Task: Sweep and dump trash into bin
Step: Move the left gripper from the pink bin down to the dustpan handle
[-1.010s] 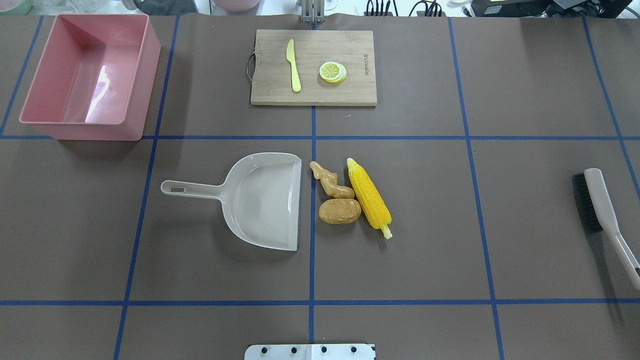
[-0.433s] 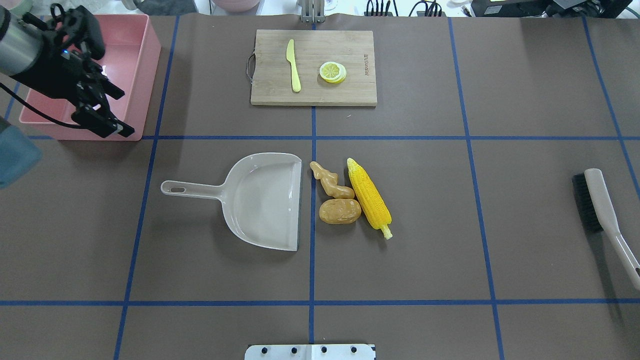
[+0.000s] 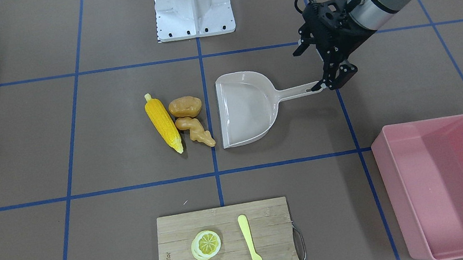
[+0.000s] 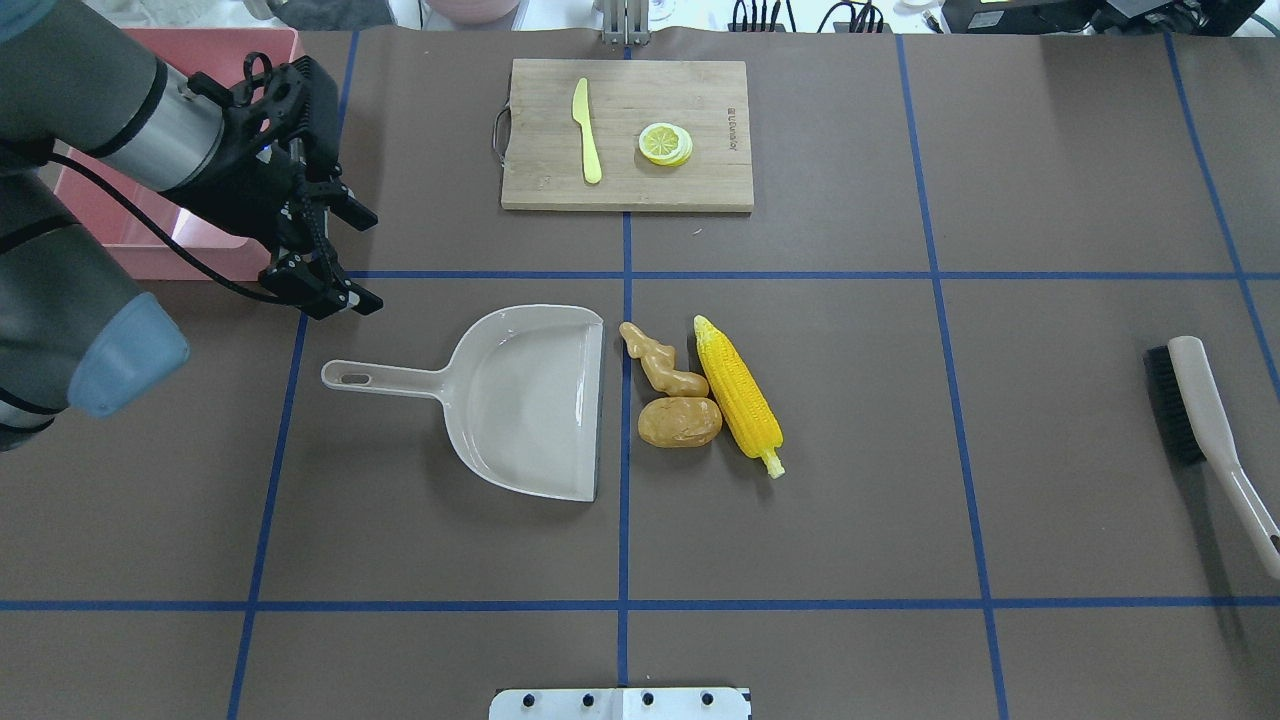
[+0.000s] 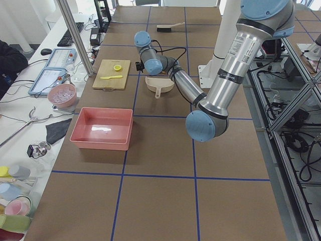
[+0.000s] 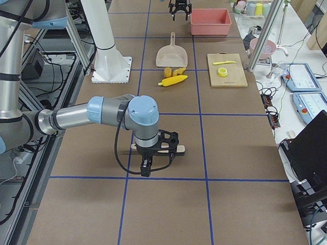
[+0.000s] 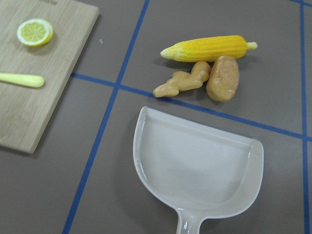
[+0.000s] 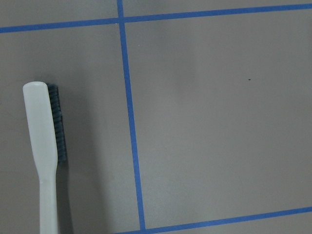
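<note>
The trash lies together right of the dustpan's mouth: a yellow corn cob point(image 4: 738, 396) point(image 3: 162, 123), an orange-brown potato point(image 4: 680, 422) point(image 3: 185, 106) and a tan ginger root point(image 4: 663, 362) point(image 3: 195, 130). The beige dustpan point(image 4: 530, 400) point(image 3: 246, 105) lies flat, its handle pointing left. The pink bin point(image 4: 150, 262) point(image 3: 418, 124) stands at the far left, partly hidden by my left arm. My left gripper point(image 4: 360, 258) point(image 3: 319, 69) is open and empty, raised near the handle's end. My right gripper point(image 6: 156, 156) hovers over the brush point(image 4: 1205, 420) point(image 8: 44, 156); it is open.
A wooden cutting board point(image 4: 625, 135) at the far middle holds a yellow knife point(image 4: 587, 130) and a lemon slice point(image 4: 665, 143). The brush lies at the table's right edge. Blue tape lines cross the brown table.
My left arm has come in from the left, passed over the bin and moved right and nearer toward the dustpan handle. Its gripper stays open. Nothing on the table has moved.
</note>
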Controlling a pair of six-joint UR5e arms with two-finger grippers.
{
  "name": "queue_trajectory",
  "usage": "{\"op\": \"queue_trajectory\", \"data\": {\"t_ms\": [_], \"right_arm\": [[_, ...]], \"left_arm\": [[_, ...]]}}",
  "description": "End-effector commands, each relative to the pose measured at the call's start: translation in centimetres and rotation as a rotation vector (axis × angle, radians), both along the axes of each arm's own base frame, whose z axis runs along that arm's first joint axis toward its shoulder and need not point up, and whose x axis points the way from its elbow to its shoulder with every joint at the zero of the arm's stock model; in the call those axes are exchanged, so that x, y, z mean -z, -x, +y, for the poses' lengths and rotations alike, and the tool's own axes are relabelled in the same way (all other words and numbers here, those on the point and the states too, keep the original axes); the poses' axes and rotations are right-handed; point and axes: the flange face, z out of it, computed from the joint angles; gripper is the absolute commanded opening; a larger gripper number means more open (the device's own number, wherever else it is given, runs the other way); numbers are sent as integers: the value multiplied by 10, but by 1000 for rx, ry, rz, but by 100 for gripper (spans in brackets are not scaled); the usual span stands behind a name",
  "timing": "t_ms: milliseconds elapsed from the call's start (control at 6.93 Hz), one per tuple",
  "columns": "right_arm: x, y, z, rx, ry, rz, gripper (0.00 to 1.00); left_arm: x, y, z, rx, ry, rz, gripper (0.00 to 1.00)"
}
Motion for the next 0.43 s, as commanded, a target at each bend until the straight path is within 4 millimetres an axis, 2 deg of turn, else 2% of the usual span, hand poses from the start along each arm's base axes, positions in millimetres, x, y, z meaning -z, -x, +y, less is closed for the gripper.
{"op": "queue_trajectory", "data": {"t_ms": [0, 144, 289], "right_arm": [[-7, 7, 7, 48, -28, -53, 100], [-3, 24, 1, 75, -13, -54, 100], [1, 30, -2, 13, 46, -51, 100]], "left_arm": [[2, -15, 12, -13, -128, 32, 98], [-12, -22, 9, -35, -158, 17, 99], [-50, -15, 17, -37, -188, 22, 99]]}}
